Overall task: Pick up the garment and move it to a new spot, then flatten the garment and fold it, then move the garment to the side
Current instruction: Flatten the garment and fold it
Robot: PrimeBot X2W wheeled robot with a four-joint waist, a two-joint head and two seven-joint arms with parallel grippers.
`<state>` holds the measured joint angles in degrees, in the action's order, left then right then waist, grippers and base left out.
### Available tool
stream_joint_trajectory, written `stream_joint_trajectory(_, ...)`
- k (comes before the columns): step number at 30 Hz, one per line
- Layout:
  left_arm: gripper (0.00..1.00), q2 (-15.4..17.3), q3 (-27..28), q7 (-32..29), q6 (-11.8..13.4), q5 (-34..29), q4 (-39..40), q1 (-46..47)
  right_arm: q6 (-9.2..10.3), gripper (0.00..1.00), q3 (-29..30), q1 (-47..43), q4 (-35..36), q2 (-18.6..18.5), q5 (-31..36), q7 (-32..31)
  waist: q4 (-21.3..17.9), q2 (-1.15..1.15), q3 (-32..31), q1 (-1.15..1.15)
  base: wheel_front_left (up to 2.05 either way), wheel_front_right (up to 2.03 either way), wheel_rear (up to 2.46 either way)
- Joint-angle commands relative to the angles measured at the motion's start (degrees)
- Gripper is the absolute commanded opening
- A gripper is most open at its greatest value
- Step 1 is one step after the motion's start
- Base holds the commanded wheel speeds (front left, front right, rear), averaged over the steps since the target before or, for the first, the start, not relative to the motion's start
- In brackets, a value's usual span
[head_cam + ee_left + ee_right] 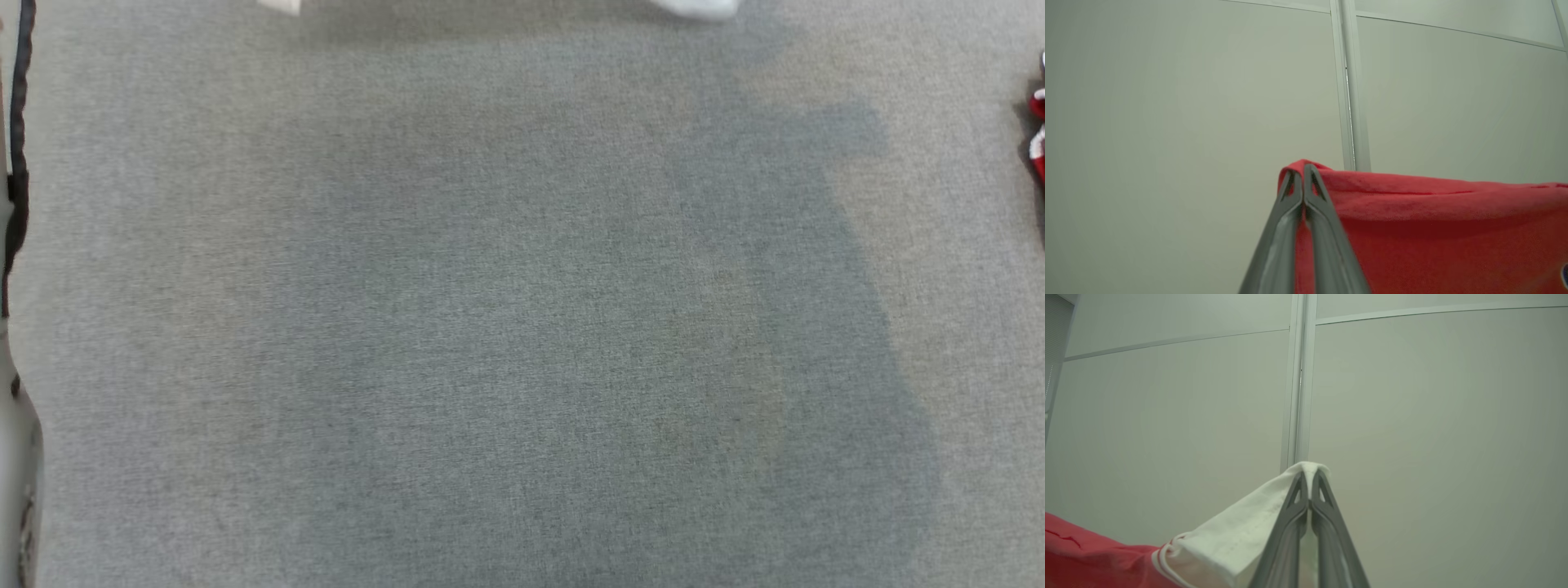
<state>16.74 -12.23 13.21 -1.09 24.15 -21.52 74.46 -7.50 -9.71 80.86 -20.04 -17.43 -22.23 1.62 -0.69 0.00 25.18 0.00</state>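
We see a broad grey woven-cloth work surface (490, 327) in the head view, crossed by a soft shadow. Pale grey-green wall panels (1188, 102) with a vertical metal joint stand behind both wrists. The red soft-fabric garment with a white sleeve end (1433, 228) hangs lifted in front of those panels, stretched between the two arms. The left end effector (1302, 171) is pinched closed on the garment's red upper edge. The right end effector (1310, 475) is clamped on the white sleeve end (1237, 535). A small red-and-white scrap (1038, 122) shows at the head view's right edge; we cannot tell what it is.
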Motion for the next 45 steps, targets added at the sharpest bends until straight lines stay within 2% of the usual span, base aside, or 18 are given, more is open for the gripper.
stream_joint_trajectory(1,0.0,-0.4,0.0,0.5,-1.0,0.3,-4.2,1.4,0.02,0.0,-1.7,1.7,-3.9,0.6,-0.7,1.2,-0.6,0.0,0.9,0.0,0.0,0.0,0.0)
stream_joint_trajectory(7,0.0,-1.8,-2.2,1.4,-3.3,-0.2,-22.2,1.3,0.01,0.0,-9.2,2.3,-18.9,4.2,-2.8,3.8,-1.4,0.0,2.3,0.0,0.0,0.0,0.0)
stream_joint_trajectory(12,0.0,-4.4,-1.4,1.6,-4.7,3.2,-34.8,-2.8,0.01,0.0,-13.8,-1.6,-27.8,7.4,-6.7,7.0,-1.8,0.0,3.4,0.0,0.0,0.0,0.0)
stream_joint_trajectory(17,0.0,-6.5,0.7,2.0,-5.8,6.5,-42.1,-9.0,0.01,0.0,-18.4,-10.0,-32.6,8.9,-11.9,10.7,-2.1,0.0,3.4,0.0,0.0,0.0,0.0)
stream_joint_trajectory(20,0.0,-6.9,2.2,2.0,-6.0,7.5,-41.9,-12.9,0.01,0.0,-20.2,-16.0,-32.9,8.7,-15.2,12.3,-2.0,0.0,3.2,0.0,0.0,0.0,0.0)
stream_joint_trajectory(25,0.0,-7.7,4.6,2.0,-6.4,7.5,-39.0,-20.9,0.01,0.0,-21.7,-27.0,-30.5,8.0,-19.4,13.6,-2.1,0.0,1.6,0.0,0.0,0.0,0.0)
stream_joint_trajectory(29,0.0,-8.2,5.9,2.0,-6.3,6.9,-36.5,-26.2,0.01,0.0,-19.7,-34.0,-25.4,6.9,-20.4,13.6,-1.9,0.0,-0.1,0.0,0.0,0.0,0.0)
stream_joint_trajectory(34,0.0,-8.6,8.2,2.0,-6.3,5.3,-29.3,-36.0,0.02,0.0,-14.4,-48.4,-15.6,5.4,-16.9,13.6,-1.4,0.0,-3.7,0.0,0.0,0.0,0.0)
stream_joint_trajectory(42,0.0,-8.3,12.1,2.0,-6.2,2.3,-17.2,-54.5,0.03,0.0,-8.2,-68.2,-3.1,6.3,-8.6,13.6,-2.3,0.0,-10.0,0.0,0.0,0.0,0.0)
stream_joint_trajectory(45,0.0,-8.5,12.7,2.0,-5.6,1.3,-13.1,-60.6,0.05,0.0,-5.7,-74.4,1.4,6.9,-6.2,11.8,-2.1,0.0,-11.9,0.0,0.0,0.0,0.0)
